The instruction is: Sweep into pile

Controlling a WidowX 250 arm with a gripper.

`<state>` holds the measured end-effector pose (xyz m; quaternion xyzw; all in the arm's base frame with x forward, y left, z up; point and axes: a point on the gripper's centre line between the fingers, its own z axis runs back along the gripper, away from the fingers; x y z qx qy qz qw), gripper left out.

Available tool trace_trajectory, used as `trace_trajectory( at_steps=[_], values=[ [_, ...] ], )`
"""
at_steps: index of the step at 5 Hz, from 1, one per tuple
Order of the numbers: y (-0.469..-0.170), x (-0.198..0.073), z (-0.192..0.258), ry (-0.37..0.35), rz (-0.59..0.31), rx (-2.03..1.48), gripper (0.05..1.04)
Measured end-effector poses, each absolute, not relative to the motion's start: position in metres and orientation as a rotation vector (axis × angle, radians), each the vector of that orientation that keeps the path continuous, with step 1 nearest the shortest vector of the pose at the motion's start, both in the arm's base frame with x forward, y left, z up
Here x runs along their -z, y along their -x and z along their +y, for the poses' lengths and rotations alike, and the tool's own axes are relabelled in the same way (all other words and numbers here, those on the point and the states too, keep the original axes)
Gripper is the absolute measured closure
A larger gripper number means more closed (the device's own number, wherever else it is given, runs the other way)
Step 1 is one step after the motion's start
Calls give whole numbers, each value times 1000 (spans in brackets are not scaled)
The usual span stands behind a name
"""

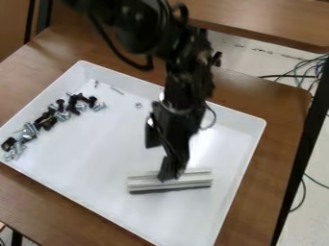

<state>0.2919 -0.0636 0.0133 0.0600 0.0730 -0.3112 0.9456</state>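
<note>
The black gripper (170, 174) hangs down over the lower right part of the white tray, shut on a pale, ridged bar (196, 178). The bar lies roughly left to right, low over or on the tray floor, with the gripper hiding part of its middle. Screws and small black parts (49, 118) form a loose diagonal band along the tray's upper left side, well to the left of the gripper. A small nut (138, 105) and a thin screw (116, 90) lie apart from them near the tray's back side.
The white tray (96, 192) has raised walls around the parts and bar, and stands on a brown wooden table (279, 144). The black arm comes in from the top and covers part of the tray's back wall. Cables lie on the floor at the right.
</note>
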Motion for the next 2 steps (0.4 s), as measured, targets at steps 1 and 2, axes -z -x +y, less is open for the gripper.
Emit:
trace_trajectory(
  at_steps=[1,2],
  values=[
    [-294,-20,-12,-132,207,356,84],
    [-289,-13,34,-82,197,130,85]
  ],
)
